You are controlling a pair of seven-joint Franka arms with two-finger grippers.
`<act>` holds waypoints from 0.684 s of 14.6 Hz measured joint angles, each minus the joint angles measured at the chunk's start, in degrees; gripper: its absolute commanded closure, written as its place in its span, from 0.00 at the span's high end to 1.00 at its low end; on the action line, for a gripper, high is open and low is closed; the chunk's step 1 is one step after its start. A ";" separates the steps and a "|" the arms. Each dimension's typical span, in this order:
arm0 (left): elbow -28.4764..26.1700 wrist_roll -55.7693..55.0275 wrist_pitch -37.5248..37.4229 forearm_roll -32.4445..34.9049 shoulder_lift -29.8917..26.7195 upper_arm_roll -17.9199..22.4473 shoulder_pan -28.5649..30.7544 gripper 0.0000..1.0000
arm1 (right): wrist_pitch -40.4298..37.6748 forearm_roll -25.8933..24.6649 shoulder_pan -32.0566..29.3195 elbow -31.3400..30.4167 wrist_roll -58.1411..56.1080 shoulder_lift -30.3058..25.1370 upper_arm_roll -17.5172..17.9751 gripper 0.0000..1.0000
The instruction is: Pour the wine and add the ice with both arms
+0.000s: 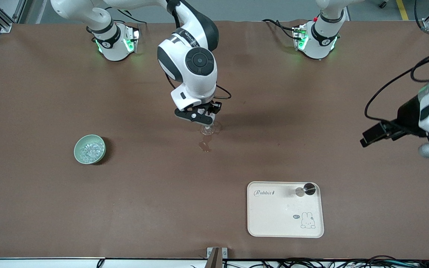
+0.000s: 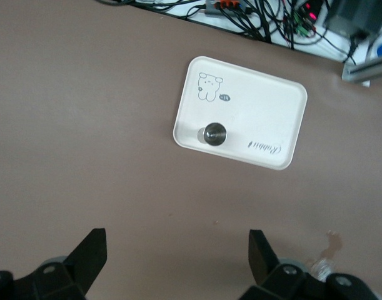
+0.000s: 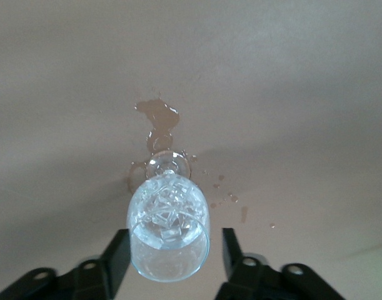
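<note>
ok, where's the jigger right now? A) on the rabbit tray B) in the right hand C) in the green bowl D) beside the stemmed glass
A: the jigger stands on the tray, at the edge nearest the arm bases, with neither hand near it.

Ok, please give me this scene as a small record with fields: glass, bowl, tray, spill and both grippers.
stemmed glass: upright mid-table, ice chunks inside
right gripper: open, fingers above the glass
left gripper: open, empty, waits over the table's left-arm end
pale green bowl: holds ice, toward right arm's end
tray: carries metal jigger
spill: wet patch beside the glass foot
</note>
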 measured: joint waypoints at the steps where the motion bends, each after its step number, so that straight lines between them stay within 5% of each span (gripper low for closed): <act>1: -1.21 2.12 -0.84 0.03 -2.12 2.10 -1.48 1.00 | 0.07 -0.44 -0.27 0.64 -0.06 -0.77 -0.57 1.00; 6: -11.30 8.54 -5.99 -1.97 -13.67 19.82 -16.49 1.00 | -2.50 -5.61 -5.55 1.80 -3.23 -10.40 -4.02 1.00; 10: -17.29 9.87 -6.46 -2.52 -18.66 24.46 -18.77 1.00 | -6.72 -10.30 -11.40 1.72 -7.62 -16.08 -6.16 1.00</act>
